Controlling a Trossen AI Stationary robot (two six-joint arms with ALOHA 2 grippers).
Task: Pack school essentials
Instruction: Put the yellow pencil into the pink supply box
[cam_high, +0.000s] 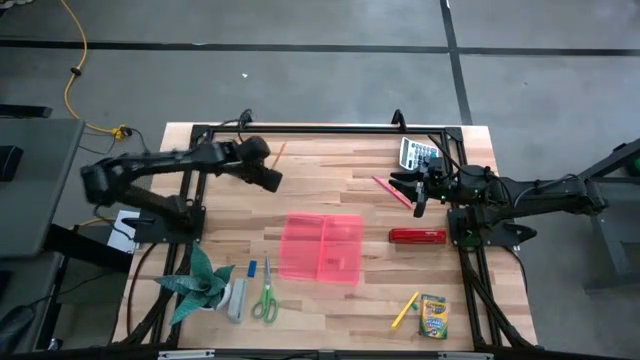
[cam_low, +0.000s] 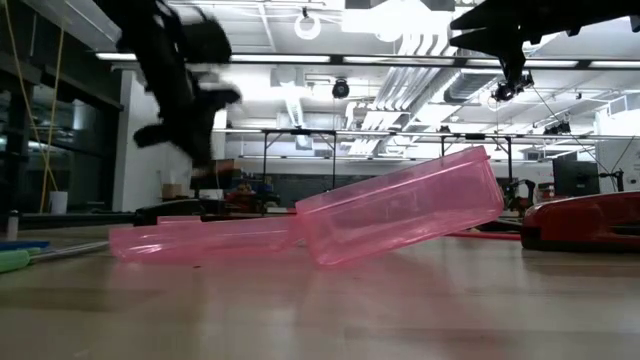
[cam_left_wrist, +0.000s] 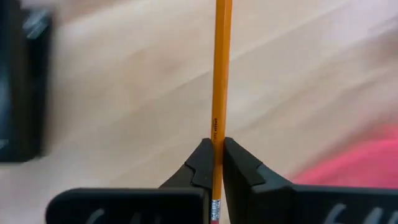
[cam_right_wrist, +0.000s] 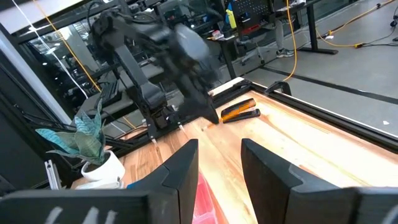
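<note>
Left gripper (cam_left_wrist: 217, 163) clamped on an orange pencil (cam_left_wrist: 221, 68), pinched near its eraser end, shaft running straight out ahead of the fingers; in the high view this gripper (cam_high: 268, 170) sits above the far-left part of the wooden table (cam_high: 330, 300), the pencil tip (cam_high: 280, 150) just showing beyond it. Right gripper (cam_right_wrist: 219, 163) part open with nothing between its fingers, raised above the far-right area near a calculator (cam_high: 420, 154) and a red pencil (cam_high: 392, 191). Pink plastic case (cam_high: 322, 247) lies open at table centre; low view shows one half (cam_low: 400, 205) tilted up, the other flat. Red stapler (cam_high: 417, 236) just right of the case. Near edge, right: yellow marker (cam_high: 404, 311) beside crayon box (cam_high: 433, 317). Near edge, left: green-handled scissors (cam_high: 266, 297), small blue piece (cam_high: 252, 268), a grey piece (cam_high: 236, 299), and the green paper plant (cam_high: 200, 280)
</note>
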